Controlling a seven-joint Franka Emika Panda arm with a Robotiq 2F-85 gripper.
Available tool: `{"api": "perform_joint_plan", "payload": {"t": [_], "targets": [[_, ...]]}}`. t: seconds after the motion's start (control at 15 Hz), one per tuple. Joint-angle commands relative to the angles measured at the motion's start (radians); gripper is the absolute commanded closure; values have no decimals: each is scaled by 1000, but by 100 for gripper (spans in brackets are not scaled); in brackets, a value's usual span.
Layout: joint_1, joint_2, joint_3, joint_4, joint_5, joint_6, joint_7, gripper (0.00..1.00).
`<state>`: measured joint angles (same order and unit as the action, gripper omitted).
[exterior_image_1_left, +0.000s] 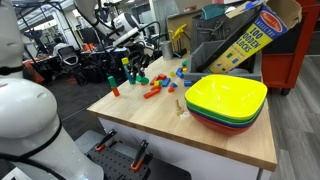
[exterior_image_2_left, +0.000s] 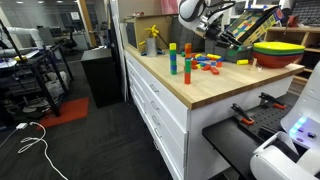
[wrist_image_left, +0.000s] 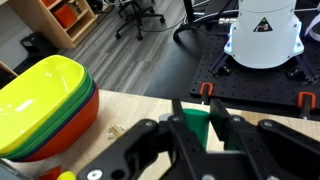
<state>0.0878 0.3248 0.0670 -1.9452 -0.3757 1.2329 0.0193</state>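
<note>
In the wrist view my gripper (wrist_image_left: 196, 108) is shut on a green block (wrist_image_left: 195, 127), one black finger on each side of it. It hangs over the wooden table (wrist_image_left: 130, 110) near the table's edge. To the left of the jaws is a stack of bowls (wrist_image_left: 45, 100), yellow on top, then green and red. In both exterior views the arm (exterior_image_1_left: 130, 35) (exterior_image_2_left: 205, 15) reaches over the far part of the table, above scattered coloured blocks (exterior_image_1_left: 152, 88) (exterior_image_2_left: 205, 63). The held block is small but can be made out in exterior view 1.
Upright block towers (exterior_image_2_left: 187, 65) (exterior_image_1_left: 137, 68) stand on the table. A tilted wooden-blocks box (exterior_image_1_left: 255, 35) lies behind the bowls (exterior_image_1_left: 226, 100). A small wooden piece (wrist_image_left: 113, 130) lies beside the bowls. A white machine on a black plate (wrist_image_left: 262, 35) stands past the table's edge.
</note>
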Motion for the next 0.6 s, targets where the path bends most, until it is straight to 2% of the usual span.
{"api": "perform_joint_plan", "payload": {"t": [0.0,0.53], "targets": [[-11,33,-6,20,-10,-49,-44,92],[-75,91,-25,17,61,-78,-150,92]]}}
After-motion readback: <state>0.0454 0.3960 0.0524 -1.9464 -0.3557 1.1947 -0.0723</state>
